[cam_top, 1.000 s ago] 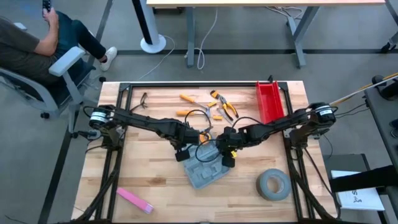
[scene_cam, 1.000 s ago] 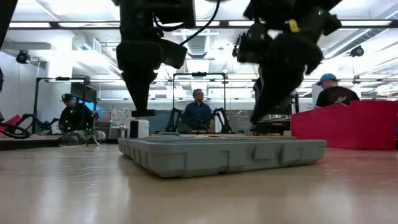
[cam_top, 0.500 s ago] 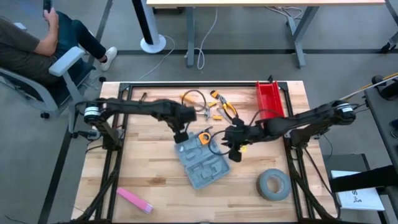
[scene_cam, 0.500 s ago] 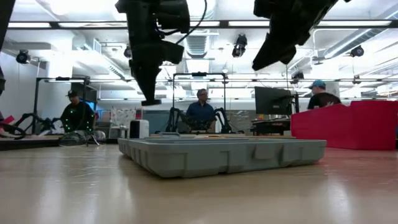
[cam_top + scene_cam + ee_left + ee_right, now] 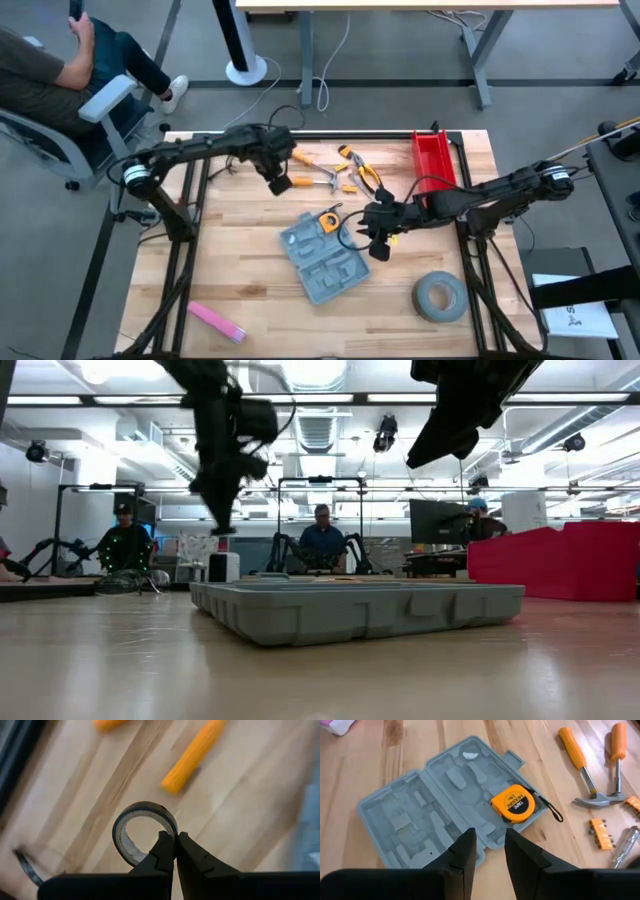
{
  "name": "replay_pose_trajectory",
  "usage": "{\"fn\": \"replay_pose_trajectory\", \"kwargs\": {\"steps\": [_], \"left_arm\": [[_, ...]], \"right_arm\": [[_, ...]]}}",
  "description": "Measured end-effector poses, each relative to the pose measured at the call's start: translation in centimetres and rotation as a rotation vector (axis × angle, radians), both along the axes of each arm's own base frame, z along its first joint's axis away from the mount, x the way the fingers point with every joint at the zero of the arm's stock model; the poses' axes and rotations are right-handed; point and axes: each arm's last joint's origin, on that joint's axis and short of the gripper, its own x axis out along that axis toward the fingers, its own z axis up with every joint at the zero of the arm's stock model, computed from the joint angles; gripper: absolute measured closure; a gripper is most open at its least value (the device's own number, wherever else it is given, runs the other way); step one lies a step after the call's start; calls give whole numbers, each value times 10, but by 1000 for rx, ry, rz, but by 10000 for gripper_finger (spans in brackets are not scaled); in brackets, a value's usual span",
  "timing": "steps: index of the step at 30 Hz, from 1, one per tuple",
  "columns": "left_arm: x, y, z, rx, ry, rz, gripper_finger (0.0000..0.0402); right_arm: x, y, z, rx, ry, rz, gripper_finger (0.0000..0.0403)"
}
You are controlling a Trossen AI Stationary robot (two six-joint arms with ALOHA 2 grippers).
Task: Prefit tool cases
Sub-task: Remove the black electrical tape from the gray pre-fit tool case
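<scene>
change: left gripper (image 5: 277, 184) has lifted off the tool case (image 5: 322, 258) and swung away to the far side of the table by the loose hand tools; right gripper (image 5: 378, 243) has pulled back from over the case to just off its right edge
left fingers: pinched shut on the rim of a small black tape roll (image 5: 145, 832), carried above the wood near an orange handle (image 5: 192, 756)
right fingers: a narrow gap between them, nothing held, hanging above the table
meaning: looks like the tape roll came up away from the case, not into a recess; a judgement only, fit step not finished
case location: mid-table, flat on the wood, lying at an angle, between the two arms
case look: blue-grey plastic, opened out flat in two halves, rounded corners, moulded tool-shaped recesses facing up
case contents: yellow tape measure (image 5: 513, 803) seated in the half nearer the tools, its strap trailing over the edge; other recesses look empty
still loose: hammer (image 5: 582, 767), pliers (image 5: 364, 169), orange bit holder (image 5: 600, 833)
other: red bin (image 5: 433, 160), grey tape roll (image 5: 439, 297), pink item (image 5: 216, 320)
</scene>
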Motion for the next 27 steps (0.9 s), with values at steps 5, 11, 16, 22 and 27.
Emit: {"fn": "replay_pose_trajectory", "kwargs": {"steps": [5,11,16,22,27], "left_arm": [[-21,14,-31,-46,56,76,400],[-33,25,-55,-34,29,132,396],[-40,31,-62,-32,20,175,386],[-42,33,-65,-27,9,187,380],[-42,33,-66,-29,3,197,376]], "right_arm": [[0,2,0,0,-2,9,327],[1,3,2,-11,-27,23,319],[2,3,2,-18,-30,24,311],[2,2,2,-30,-34,10,310],[2,2,3,-30,-37,10,319]]}}
